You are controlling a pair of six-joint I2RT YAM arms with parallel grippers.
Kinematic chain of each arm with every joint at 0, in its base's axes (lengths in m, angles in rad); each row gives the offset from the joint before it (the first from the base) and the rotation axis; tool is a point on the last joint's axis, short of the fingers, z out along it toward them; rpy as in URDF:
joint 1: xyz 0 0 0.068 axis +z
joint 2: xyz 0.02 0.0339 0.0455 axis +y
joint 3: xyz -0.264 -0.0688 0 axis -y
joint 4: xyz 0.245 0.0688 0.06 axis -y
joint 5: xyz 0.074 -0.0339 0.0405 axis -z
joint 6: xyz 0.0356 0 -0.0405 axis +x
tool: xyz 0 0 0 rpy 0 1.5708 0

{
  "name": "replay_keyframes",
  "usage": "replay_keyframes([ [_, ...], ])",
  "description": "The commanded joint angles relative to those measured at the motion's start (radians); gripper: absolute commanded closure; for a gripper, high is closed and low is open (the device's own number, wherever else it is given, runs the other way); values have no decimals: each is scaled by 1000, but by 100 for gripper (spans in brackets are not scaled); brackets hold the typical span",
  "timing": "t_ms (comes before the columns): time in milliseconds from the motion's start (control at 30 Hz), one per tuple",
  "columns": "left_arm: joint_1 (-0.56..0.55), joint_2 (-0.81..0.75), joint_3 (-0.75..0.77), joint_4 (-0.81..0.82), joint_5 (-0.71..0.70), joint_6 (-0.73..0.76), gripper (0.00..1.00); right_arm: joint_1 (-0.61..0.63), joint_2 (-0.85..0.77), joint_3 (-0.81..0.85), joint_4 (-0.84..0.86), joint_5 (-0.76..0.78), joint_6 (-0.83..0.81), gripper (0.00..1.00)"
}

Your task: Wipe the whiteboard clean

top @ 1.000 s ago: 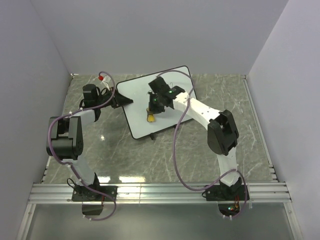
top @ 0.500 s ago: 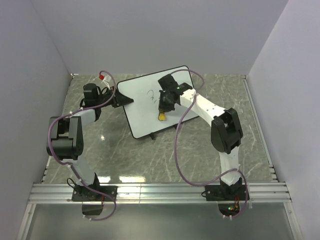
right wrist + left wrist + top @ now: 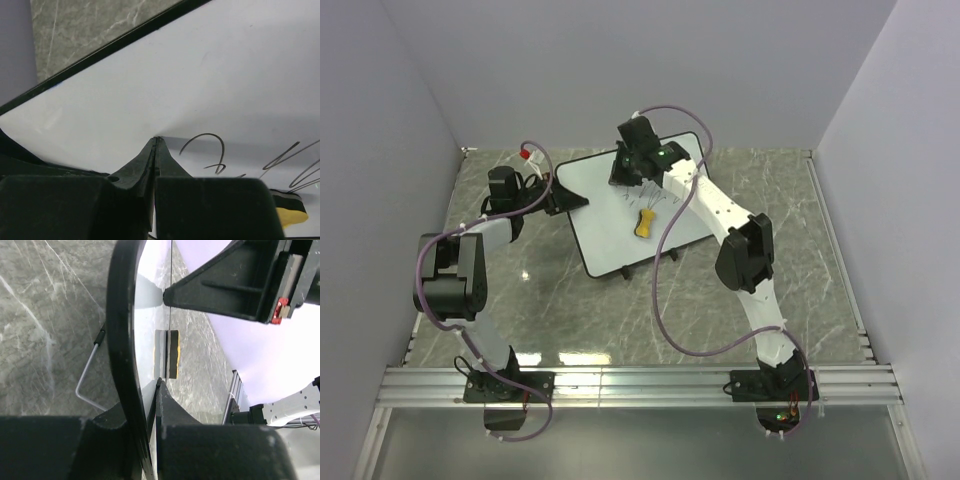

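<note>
The whiteboard (image 3: 610, 215) lies tilted on the table, with black pen scribbles (image 3: 207, 145) near its middle. My left gripper (image 3: 563, 200) is shut on the board's left rim (image 3: 122, 340), one finger on each face. The left wrist view shows the same grip (image 3: 146, 400). My right gripper (image 3: 632, 172) is over the far part of the board. Its jaws are shut with nothing between them, and the tips (image 3: 156, 139) rest at the white surface just left of the scribbles. A yellow eraser block (image 3: 645, 224) lies loose on the board, also in both wrist views (image 3: 289, 212) (image 3: 172, 354).
The board's thin wire foot (image 3: 87, 375) rests on the grey marble tabletop (image 3: 800, 250). A small red and white piece (image 3: 527, 156) sits by the left wrist. White walls enclose the table on three sides. An aluminium rail (image 3: 640, 385) runs along the near edge.
The right gripper swept right over the board's middle with the eraser under it, then drew away to the far edge. The eraser stays on the board. The left arm has not moved.
</note>
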Motion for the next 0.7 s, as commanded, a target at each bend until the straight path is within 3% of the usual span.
replay_keyframes([
  [0,-41,-2,3,-79,-18,134,100,-28,6,12,30,4,32,100],
  [167,-41,-8,6,-83,-18,137,100,-53,-81,-92,13,7,2,98],
  [200,-41,-10,6,-83,-18,135,100,-56,-107,-118,14,16,-8,85],
  [233,-42,-11,3,-83,-21,135,100,-57,-136,-182,23,32,-17,53],
  [300,-42,-17,0,-80,-23,135,100,-64,-220,-250,34,76,-40,33],
  [333,-42,-19,-1,-80,-24,137,100,-64,-247,-311,43,84,-46,15],
  [367,-42,-20,-5,-80,-24,140,100,-65,-270,-337,40,98,-51,10],
  [433,-42,-23,-5,-83,-29,140,100,-67,-325,-409,28,124,-55,4],
  [667,-42,-14,5,-82,-29,132,100,-64,-442,-643,85,130,-20,7],
])
